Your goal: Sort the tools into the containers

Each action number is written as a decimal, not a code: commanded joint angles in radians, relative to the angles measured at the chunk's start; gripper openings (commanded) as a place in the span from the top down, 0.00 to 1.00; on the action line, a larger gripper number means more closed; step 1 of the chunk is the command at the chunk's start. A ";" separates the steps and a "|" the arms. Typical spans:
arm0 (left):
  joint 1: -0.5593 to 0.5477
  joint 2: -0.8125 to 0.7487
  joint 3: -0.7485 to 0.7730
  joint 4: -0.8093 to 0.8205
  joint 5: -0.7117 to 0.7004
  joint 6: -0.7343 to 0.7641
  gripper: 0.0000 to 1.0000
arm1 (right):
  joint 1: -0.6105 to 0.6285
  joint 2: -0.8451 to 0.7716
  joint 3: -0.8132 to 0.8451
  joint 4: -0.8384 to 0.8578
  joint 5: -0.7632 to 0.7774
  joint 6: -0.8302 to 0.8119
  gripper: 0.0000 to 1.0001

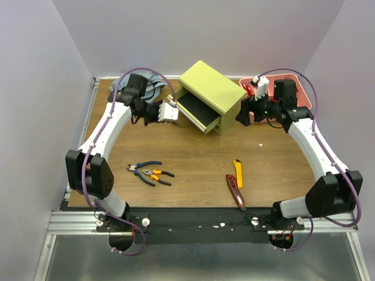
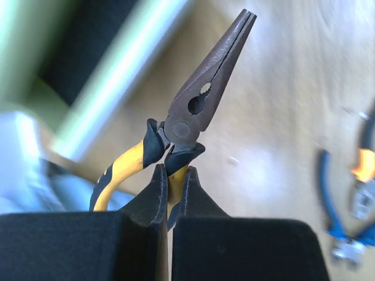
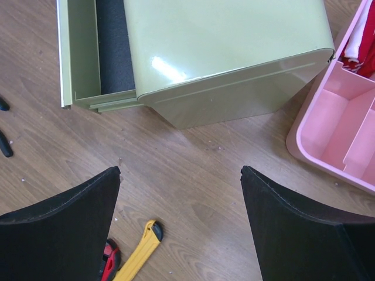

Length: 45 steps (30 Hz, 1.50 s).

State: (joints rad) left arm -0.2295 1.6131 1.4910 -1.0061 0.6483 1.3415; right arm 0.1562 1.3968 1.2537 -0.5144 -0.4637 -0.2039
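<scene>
Yellow-and-black-handled needle-nose pliers (image 2: 193,111) are sitting clamped in the left gripper (image 2: 174,175). Its two black fingers (image 2: 149,199) are pressing together on one yellow handle just below the pivot, while the other handle is curving off free to the left. The dark tapered steel nose is pointing up and away from the fingers with its tips closed, and an oval hole and a toothed notch are showing near the joint.

Seen from above, this gripper (image 1: 167,111) is hovering just beside the open front of the boxy yellow-green metal chest (image 1: 214,88), where a drawer (image 1: 196,111) is standing pulled out and showing a dark liner. A blue-grey cloth (image 1: 153,86) is lying behind the arm.

At the chest's other side the right gripper (image 1: 241,115) is hanging with its jaws spread wide, wooden table (image 1: 193,158) and parts of two utility knives showing between them, and a pink plastic tray (image 1: 296,82) is sitting just behind it.

Nearer the bases, blue-handled pliers (image 1: 142,170) and orange-and-black-handled pliers (image 1: 159,175) are lying touching each other on the left. A yellow utility knife (image 1: 238,172) and a longer red-and-black utility knife (image 1: 236,191) are lying close together on the right.
</scene>
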 commanded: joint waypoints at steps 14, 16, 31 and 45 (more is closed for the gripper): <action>-0.122 0.364 0.494 0.066 -0.002 0.033 1.00 | 0.003 -0.039 -0.008 0.019 0.054 -0.043 0.08; -0.133 0.387 0.500 0.086 -0.009 0.024 1.00 | 0.002 -0.045 -0.013 0.017 0.060 -0.045 0.08; -0.209 0.463 0.497 0.239 -0.113 -0.123 0.54 | -0.003 -0.059 -0.043 0.019 0.071 -0.063 0.08; -0.154 -0.060 0.025 0.316 -0.113 -0.277 0.42 | -0.004 -0.041 -0.037 0.017 0.051 -0.057 0.07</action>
State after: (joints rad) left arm -0.4202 1.7390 1.6108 -0.5682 0.4900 1.0775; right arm 0.1551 1.3602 1.2243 -0.5095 -0.4099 -0.2558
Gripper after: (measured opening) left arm 0.599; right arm 0.923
